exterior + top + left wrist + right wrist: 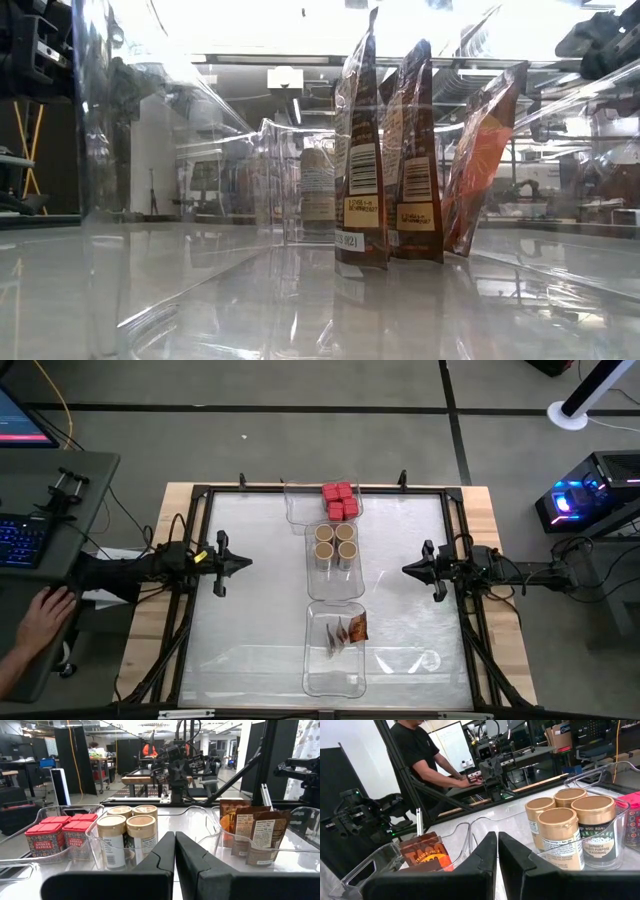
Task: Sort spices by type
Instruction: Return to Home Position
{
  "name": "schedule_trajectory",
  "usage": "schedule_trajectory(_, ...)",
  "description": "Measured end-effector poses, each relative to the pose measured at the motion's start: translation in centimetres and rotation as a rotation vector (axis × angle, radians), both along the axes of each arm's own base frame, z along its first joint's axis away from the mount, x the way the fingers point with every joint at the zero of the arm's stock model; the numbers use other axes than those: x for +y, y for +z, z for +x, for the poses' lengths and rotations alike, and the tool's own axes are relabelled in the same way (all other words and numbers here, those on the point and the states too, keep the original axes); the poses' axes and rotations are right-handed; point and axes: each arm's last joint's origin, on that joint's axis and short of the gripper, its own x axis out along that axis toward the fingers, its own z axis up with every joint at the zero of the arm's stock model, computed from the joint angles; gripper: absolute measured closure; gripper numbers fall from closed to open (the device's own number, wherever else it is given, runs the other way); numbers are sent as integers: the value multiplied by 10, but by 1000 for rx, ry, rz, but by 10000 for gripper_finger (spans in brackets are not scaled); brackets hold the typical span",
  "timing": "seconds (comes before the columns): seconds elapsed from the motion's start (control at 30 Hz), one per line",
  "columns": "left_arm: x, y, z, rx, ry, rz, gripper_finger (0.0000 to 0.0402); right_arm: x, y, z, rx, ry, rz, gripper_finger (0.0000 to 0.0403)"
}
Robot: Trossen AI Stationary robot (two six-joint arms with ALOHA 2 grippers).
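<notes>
- You are seeing every type sitting sorted: red boxes (339, 501) far, jars (334, 545) between, packets (349, 630) near.
- The left gripper (246, 563) and right gripper (407, 569) are hanging closed and empty.

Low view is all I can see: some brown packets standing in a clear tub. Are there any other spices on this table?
Observer: Yes. Four red tins sit together in a clear tray at the far end of the row.
Operator: Is there anything between those and what I see?
Observer: Four round jars with tan lids stand in the middle tray, between the tins and your packets.
Operator: And where are the robot's arms?
Observer: There is one on each side of the trays. The left tool and the right tool are both shut and hold nothing.
</notes>
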Motion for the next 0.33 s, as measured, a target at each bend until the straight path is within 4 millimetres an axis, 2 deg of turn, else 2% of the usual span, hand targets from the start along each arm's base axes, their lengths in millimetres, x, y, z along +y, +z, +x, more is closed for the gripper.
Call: schedule_trajectory(0.33,0,0,0,0,0,0,401,0,0,0,0,0,0,391)
